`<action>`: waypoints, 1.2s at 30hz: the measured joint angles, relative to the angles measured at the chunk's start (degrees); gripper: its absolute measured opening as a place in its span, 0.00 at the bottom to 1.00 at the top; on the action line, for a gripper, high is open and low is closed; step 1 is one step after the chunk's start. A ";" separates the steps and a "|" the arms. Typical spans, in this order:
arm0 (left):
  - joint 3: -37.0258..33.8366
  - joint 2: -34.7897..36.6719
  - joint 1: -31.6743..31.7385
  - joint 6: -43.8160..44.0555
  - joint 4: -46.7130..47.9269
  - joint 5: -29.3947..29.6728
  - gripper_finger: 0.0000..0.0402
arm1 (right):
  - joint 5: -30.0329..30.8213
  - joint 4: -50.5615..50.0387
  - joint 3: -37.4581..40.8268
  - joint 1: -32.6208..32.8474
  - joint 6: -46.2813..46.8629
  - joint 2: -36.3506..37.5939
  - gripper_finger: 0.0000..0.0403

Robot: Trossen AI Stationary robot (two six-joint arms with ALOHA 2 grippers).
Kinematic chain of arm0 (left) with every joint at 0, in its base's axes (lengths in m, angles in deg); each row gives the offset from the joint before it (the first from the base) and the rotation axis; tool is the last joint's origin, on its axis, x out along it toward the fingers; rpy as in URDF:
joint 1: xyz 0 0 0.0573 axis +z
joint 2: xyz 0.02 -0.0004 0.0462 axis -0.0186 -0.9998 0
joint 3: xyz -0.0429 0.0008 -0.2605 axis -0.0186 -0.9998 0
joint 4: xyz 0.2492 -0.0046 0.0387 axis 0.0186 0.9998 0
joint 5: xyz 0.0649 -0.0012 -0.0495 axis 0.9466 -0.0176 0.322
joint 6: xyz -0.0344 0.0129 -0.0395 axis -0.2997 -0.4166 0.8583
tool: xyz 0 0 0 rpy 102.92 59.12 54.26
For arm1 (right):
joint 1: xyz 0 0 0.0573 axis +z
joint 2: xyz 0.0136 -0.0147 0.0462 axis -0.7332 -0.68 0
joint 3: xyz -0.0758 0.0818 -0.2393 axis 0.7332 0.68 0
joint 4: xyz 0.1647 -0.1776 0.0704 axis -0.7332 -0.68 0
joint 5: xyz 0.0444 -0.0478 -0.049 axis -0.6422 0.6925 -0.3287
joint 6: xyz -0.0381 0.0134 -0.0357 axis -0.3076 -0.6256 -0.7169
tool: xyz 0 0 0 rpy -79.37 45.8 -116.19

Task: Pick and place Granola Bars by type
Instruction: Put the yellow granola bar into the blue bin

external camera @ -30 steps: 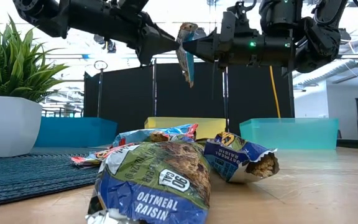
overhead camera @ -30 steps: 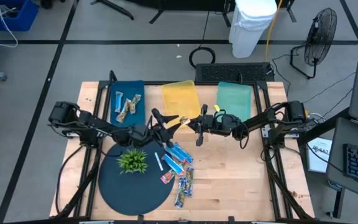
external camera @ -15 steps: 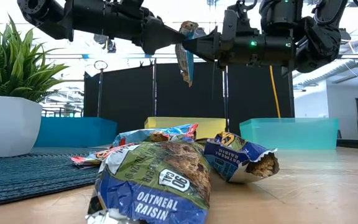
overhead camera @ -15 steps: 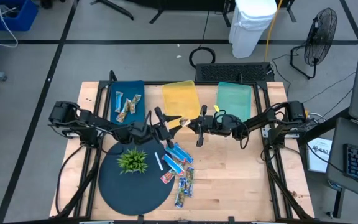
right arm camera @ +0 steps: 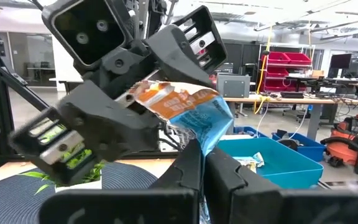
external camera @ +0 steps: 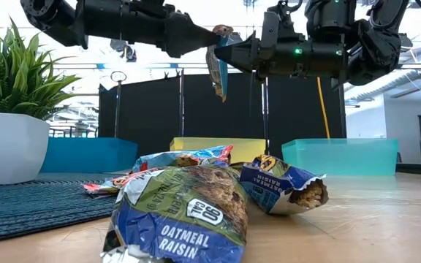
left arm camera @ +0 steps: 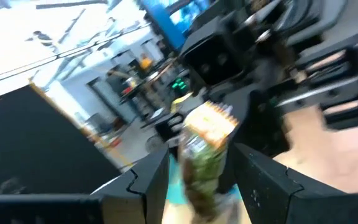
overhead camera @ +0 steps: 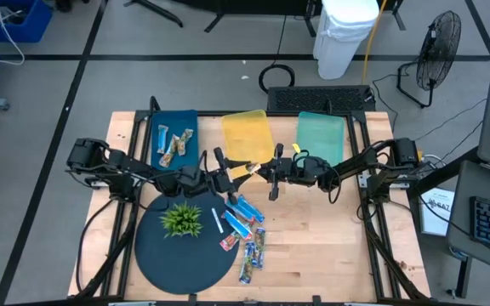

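Note:
A granola bar [external camera: 218, 69] in an orange-and-blue wrapper hangs high above the table's middle, with my right gripper [external camera: 230, 52] shut on it. My left gripper [external camera: 212, 35] comes level from the left. It is open, with a finger on either side of the bar's upper end [left arm camera: 205, 134]. Several more bars [overhead camera: 243, 228] lie in a loose pile on the wood beside the dark round mat [overhead camera: 156, 251]. Two or three bars [overhead camera: 173, 143] lie in the dark blue tray [overhead camera: 162, 119]. My right gripper pinches the bar's blue part [right arm camera: 205, 132] between its two shut fingers, coming level from the table's right. The bar stands roughly upright, orange end up, its lower end hanging free, lifted clear of the table. My left gripper: whether its fingers [right arm camera: 191, 43] touch the bar I cannot tell.
A yellow tray [overhead camera: 247, 134] and a teal tray [overhead camera: 321, 136] stand at the far edge beside the blue one. A potted green plant [overhead camera: 181, 219] stands on the mat, and a white stick [overhead camera: 217, 221] lies next to it. Bare wood lies at the near right.
My left gripper has rolled at the wrist and tipped its fingertips up toward the bar's top end, moving slightly right, toward the bar. My right gripper and the bar have kept still.

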State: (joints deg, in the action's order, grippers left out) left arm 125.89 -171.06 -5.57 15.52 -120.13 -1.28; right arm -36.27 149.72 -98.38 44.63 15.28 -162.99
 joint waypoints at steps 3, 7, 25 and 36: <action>0.00 -0.02 -0.02 1.27 0.00 -3.99 0.45 | 0.02 -0.01 0.00 0.00 0.00 0.00 0.00; 0.00 -0.01 -0.02 2.55 0.00 -4.28 0.45 | 0.04 -0.02 0.00 0.00 0.02 0.00 0.00; 0.00 0.00 2.24 3.75 -0.20 -3.70 0.33 | 0.06 -0.01 0.00 0.00 0.04 0.00 0.00; 0.00 0.00 2.21 3.23 0.61 -2.12 0.03 | -1.90 -1.25 0.02 -0.10 -0.24 0.01 0.01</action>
State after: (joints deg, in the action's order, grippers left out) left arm 125.89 -171.06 -3.36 18.75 -119.53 -3.40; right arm -38.16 148.46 -98.35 44.53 15.04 -162.98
